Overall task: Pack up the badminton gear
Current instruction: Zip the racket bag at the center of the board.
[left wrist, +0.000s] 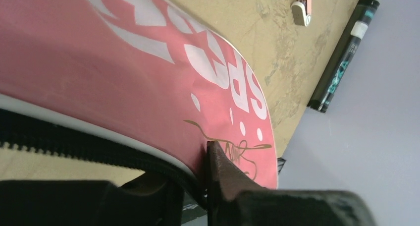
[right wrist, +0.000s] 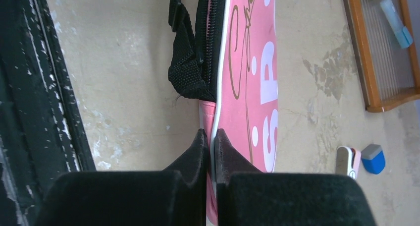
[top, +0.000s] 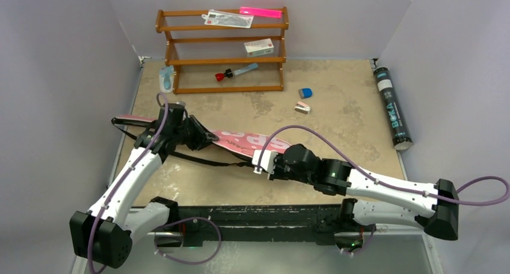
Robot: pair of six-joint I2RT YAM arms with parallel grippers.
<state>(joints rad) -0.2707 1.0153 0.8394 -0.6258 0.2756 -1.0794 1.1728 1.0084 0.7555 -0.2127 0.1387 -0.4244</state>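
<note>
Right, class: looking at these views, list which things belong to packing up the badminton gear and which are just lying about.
Part of the job:
- pink bag, lettered SPORT
- black tube, lettered BOKA

Just lying about:
- wooden rack
- small white box on the rack
- pink strip on the rack's top
- blue block
- white-and-pink item beside it

Pink bag (top: 240, 143), black BOKA tube (top: 392, 109)
Bag is held up mid-frame, slanting left to right; tube lies at the right edge.
</note>
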